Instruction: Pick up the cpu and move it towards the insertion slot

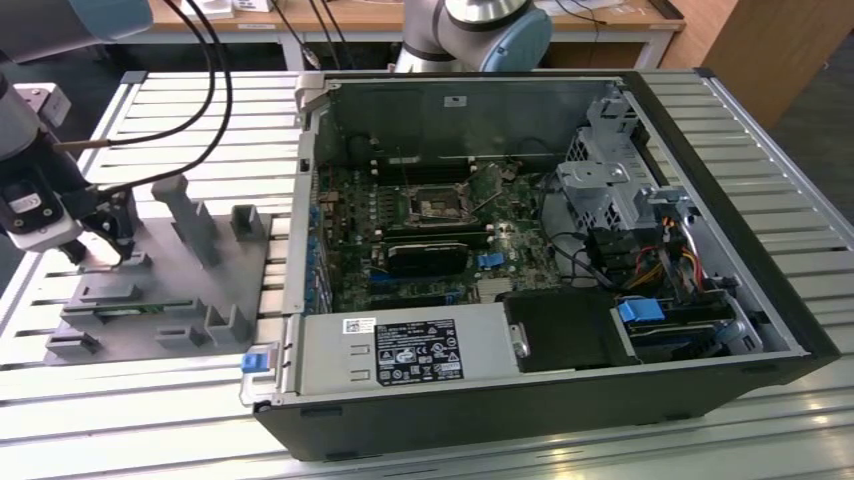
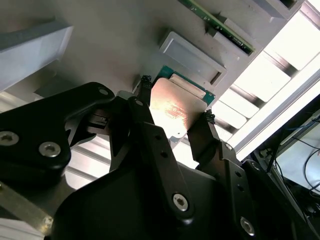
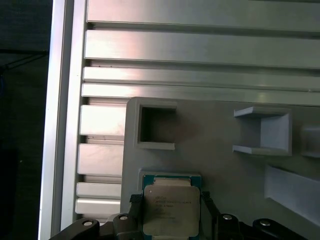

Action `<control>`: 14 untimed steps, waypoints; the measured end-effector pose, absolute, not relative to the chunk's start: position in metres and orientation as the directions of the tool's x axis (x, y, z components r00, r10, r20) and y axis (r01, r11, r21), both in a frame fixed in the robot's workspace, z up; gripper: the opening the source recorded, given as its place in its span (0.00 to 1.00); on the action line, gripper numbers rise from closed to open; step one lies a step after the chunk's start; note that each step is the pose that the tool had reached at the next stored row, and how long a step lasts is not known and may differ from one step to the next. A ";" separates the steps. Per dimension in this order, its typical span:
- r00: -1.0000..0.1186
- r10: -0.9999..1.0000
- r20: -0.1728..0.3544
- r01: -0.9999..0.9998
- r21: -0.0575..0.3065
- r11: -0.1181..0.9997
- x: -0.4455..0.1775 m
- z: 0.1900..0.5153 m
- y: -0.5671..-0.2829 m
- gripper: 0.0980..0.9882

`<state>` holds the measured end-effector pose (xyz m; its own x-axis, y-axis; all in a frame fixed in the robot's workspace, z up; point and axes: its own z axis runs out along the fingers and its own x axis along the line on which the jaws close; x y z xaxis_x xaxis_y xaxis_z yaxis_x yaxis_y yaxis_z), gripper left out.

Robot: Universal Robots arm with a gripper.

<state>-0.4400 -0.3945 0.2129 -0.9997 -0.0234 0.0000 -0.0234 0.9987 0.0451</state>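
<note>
The black jaws are clamped on the cpu [image 2: 175,107], one pressing against each of two opposite edges, with the pale silver lid and its thin green rim showing between them in both wrist views [image 3: 171,210]. The cpu sits at the edge of the grey fixture plate [image 1: 147,290], beside a square pocket [image 3: 156,125] moulded into it; whether the chip is lifted clear of the plate cannot be told. In the exterior view the robot arm [image 1: 40,190] hangs over the plate at that view's left, above the slatted aluminium counter [image 1: 174,110]. The insertion slot [image 1: 437,203] lies well apart, on the motherboard [image 1: 360,215] inside the open computer case [image 1: 747,200], just above a long black card [image 1: 427,255].
</note>
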 end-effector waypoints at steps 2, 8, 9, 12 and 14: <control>-1.000 -0.023 0.000 -0.023 0.045 0.999 -0.440 0.213 -0.394 0.50; -1.000 -0.023 0.000 -0.023 0.045 0.999 -0.440 0.214 -0.393 0.50; -1.000 -0.023 0.000 -0.023 0.045 0.999 -0.440 0.214 -0.393 0.50; -1.000 -0.023 0.000 -0.023 0.045 0.999 -0.440 0.214 -0.392 0.50; -1.000 -0.023 0.000 -0.023 0.045 0.999 -0.440 0.215 -0.392 0.50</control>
